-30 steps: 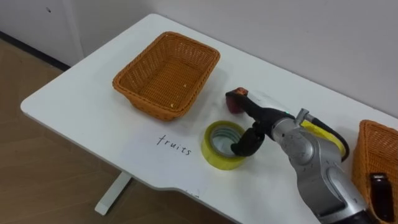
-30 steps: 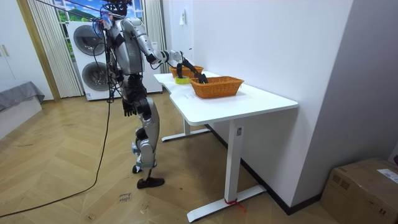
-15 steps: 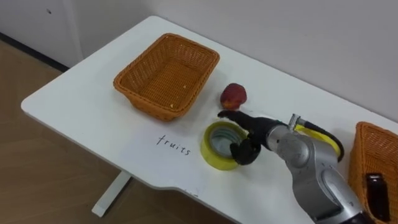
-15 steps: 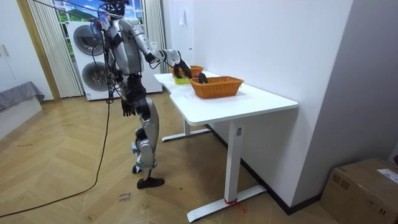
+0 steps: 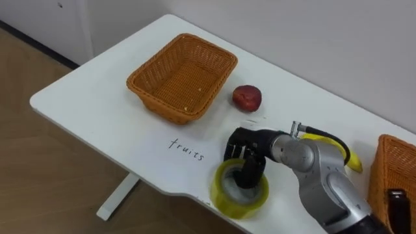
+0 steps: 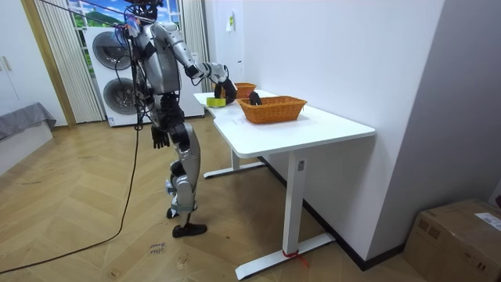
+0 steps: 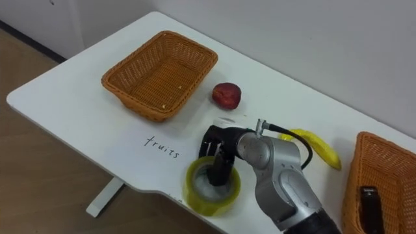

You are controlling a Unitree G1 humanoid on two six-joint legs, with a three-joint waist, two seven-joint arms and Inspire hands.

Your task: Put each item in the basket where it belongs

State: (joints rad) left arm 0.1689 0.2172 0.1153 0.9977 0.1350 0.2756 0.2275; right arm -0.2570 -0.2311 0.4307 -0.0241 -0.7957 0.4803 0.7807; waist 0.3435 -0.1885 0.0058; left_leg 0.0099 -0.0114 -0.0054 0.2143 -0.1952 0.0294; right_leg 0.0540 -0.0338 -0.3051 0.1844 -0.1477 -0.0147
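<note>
1. White table (image 5: 97, 97): the robot is seen in the room view standing at its long side, with the right arm reached over the top.
2. Empty wicker basket (image 5: 182, 75): placed on the robot's left part of the table, upright.
3. Second wicker basket (image 5: 385, 175): placed at the far right. A dark object (image 5: 398, 205) lies in it; what it is cannot be told.
4. Right hand (image 5: 246, 148): the thumb is down in the core of the yellow tape roll (image 5: 224, 195), hooked over its rim.
5. Tape roll: held at the table's near edge, tilted, well apart from both baskets. Whether its underside touches the top cannot be told.
6. Left hand (image 6: 160, 138): hangs at the robot's hip.
7. Banana (image 7: 316, 149): lies on the table behind the right forearm, near the second basket.
8. Red apple (image 5: 247, 97): lies on the table just beside the empty basket's right corner.
9. Handwritten label (image 5: 186, 147): written on the table in front of the empty basket.
</note>
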